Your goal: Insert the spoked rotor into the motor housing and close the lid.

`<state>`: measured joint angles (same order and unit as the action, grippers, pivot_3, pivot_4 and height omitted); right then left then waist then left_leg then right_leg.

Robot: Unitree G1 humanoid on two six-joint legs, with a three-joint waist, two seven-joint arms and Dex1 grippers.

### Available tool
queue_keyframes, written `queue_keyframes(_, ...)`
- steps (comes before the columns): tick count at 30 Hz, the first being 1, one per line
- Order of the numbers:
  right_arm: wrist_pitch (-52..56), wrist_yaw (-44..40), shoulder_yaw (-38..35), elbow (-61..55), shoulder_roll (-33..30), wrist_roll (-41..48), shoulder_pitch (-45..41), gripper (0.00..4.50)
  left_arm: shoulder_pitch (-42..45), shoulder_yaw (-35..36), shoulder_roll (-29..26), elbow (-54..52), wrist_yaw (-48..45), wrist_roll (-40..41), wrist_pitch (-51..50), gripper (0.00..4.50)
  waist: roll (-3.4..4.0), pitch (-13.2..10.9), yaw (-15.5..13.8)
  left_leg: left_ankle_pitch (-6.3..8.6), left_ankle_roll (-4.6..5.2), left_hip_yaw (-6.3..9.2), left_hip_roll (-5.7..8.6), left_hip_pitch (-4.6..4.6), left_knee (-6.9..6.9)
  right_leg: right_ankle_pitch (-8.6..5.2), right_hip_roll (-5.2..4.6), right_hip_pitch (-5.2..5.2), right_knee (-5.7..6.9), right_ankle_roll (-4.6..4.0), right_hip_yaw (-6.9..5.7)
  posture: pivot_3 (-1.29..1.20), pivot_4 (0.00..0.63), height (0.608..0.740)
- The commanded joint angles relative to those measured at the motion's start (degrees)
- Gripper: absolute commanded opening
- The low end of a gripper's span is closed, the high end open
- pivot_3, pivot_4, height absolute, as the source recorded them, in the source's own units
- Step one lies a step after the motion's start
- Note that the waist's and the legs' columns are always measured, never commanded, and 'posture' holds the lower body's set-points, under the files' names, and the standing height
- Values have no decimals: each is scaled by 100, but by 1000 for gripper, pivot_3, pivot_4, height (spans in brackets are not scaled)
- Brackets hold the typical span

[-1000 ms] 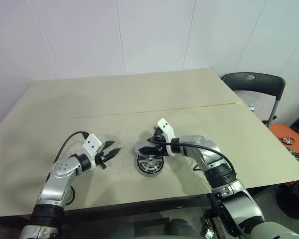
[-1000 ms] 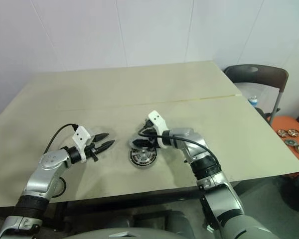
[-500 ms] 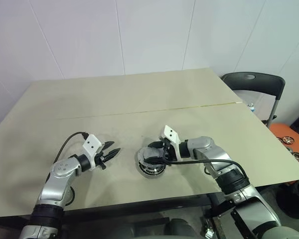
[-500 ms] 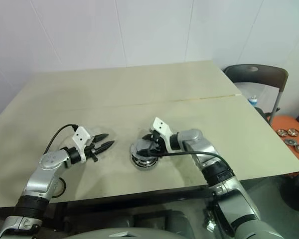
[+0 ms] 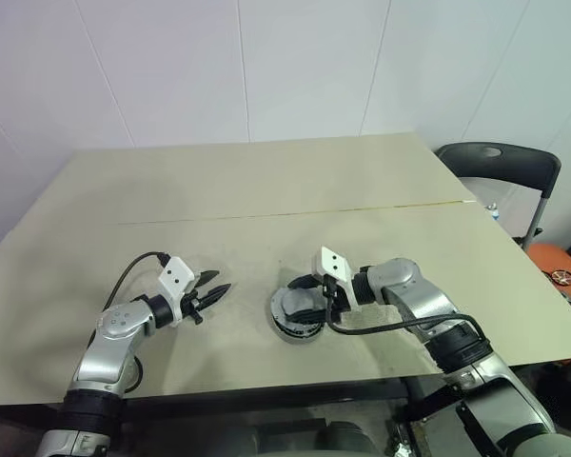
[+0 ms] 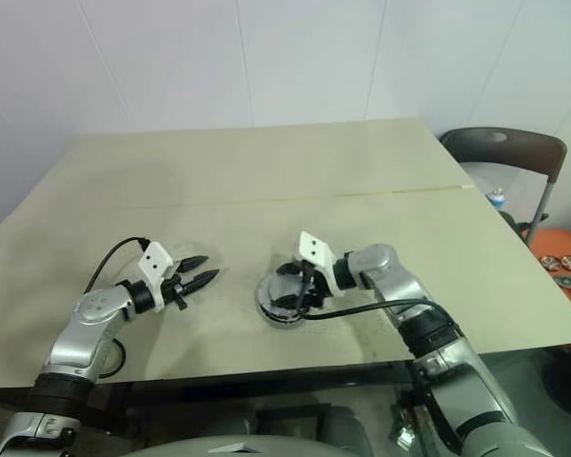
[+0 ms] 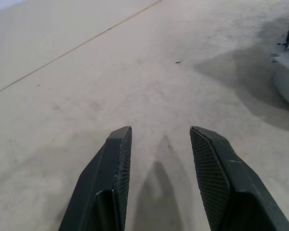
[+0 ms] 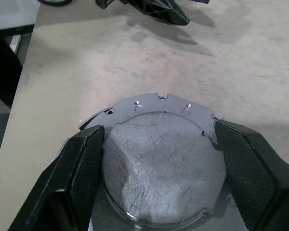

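My right gripper [image 5: 306,307] is shut on the lid [image 8: 159,149], a silver-grey disc with a notched rim, one black finger on each side of it. The lid [image 5: 293,307] lies over the motor housing [image 5: 301,332], of which just the dark lower rim shows, near the table's front middle. The spoked rotor is hidden under the lid. My left gripper [image 5: 212,294] hovers low over the table to the left of the housing, open and empty, its fingers [image 7: 118,163] pointing toward it.
The beige table [image 5: 219,190] has a thin seam across its middle and its front edge is close below the housing. A dark chair [image 5: 500,162] stands at the back right. Several round metal parts lie on an orange surface [image 6: 563,267] off the table's right side.
My right gripper drew back toward the right and rolled, bringing the lid from a tilt at the housing's far edge down over it. The rotor's spokes are now covered. The left arm kept still.
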<state>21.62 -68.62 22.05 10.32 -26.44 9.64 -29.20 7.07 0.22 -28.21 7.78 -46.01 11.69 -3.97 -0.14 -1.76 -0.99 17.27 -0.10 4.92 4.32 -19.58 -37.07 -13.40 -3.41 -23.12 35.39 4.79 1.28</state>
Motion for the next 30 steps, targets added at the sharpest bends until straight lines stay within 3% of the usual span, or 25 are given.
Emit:
queue_keyframes(1,244,-445,316,-93,-156,14,254,3250,64,32,-65,-102,1,-29,92,2054,0,1,-4,4,5,0,1,-1,0,0,-2,0,-6,0,0,0,0,740)
queue_keyframes(14,250,-520,-162,-308,30,531,337,3250,40,26,-59,-100,4,-27,74,2054,-3,6,24,41,16,-11,4,-79,-8,-3,-8,-67,-25,5,0,0,0,740)
queue_keyframes(22,-260,-607,-266,-321,53,488,345,3250,80,-9,-45,-50,-1,-50,73,2054,-1,5,24,38,11,-15,1,-76,-15,-3,-6,-68,-12,5,-1,0,0,740)
queue_keyframes(30,45,-266,-926,-34,541,1038,92,3250,51,-1,-35,-79,14,-63,62,2054,-1,5,27,34,5,-15,-1,-74,-22,-2,-4,-69,2,5,0,0,0,740)
